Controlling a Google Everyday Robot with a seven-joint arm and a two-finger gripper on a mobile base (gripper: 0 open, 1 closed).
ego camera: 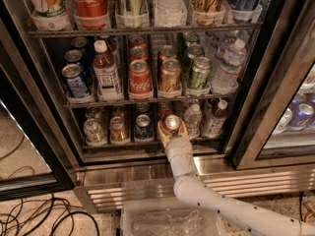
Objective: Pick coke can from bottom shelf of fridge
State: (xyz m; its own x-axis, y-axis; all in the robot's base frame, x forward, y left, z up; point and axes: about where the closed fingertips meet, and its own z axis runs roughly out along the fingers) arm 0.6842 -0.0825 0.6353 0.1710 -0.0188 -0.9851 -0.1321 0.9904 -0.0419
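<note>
The fridge (246, 132) stands open, its wire racks full of drinks. On the bottom shelf (123, 142) a small red coke can (172, 124) with a silver top is at the front, right of centre. My gripper (172, 130) reaches up from the white arm at the lower right, and its pale fingers (162, 132) sit on both sides of the coke can, closed around it. The can is tipped toward the camera at shelf level. Whether it rests on the rack I cannot tell.
Other cans (142, 127) stand left of the held can and water bottles (192, 119) right of it. A bigger Coca-Cola can (140, 77) is on the rack above. A clear plastic bin (170, 220) sits on the floor below, cables (34, 220) at the lower left.
</note>
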